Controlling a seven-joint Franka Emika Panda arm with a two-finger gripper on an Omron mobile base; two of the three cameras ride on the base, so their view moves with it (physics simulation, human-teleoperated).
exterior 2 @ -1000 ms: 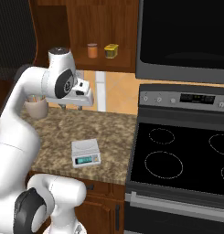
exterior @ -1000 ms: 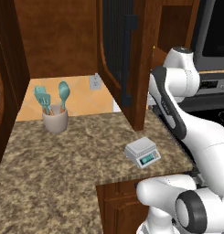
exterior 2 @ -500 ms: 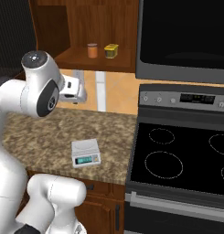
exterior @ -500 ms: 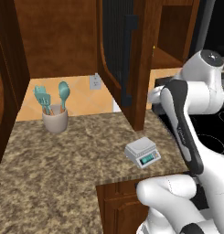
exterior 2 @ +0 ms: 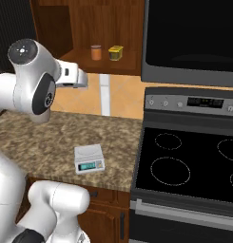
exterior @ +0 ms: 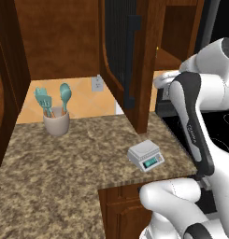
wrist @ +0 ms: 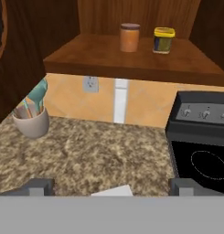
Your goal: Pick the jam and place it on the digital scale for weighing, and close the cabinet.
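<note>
The jam [wrist: 130, 37] stands upright on the open cabinet's lower shelf [wrist: 90, 57], left of a yellow-lidded jar [wrist: 163, 40]. From the right base view the jam [exterior 2: 96, 52] is up and to the right of my gripper [exterior 2: 83, 78]. The gripper [wrist: 112, 187] is open, its tips wide apart with nothing between them, well short of the shelf. The digital scale [exterior: 145, 156] sits bare near the counter's front edge, below the hand; its teal display [exterior 2: 88, 165] faces the base. The cabinet door [exterior: 117, 56] with its black bar handle [exterior: 132, 60] swings out wide over the counter.
A beige cup of teal utensils [exterior: 56, 122] stands at the back left of the granite counter [exterior: 64, 172]. A black stove [exterior 2: 184, 166] adjoins the counter on the right, with a dark microwave [exterior 2: 194, 38] above. A wall outlet [wrist: 90, 83] sits under the shelf.
The arm has drawn back, its elbow pulling back toward the base. The hand has lifted a little and faces the shelf. Jam, scale and door are unmoved.
</note>
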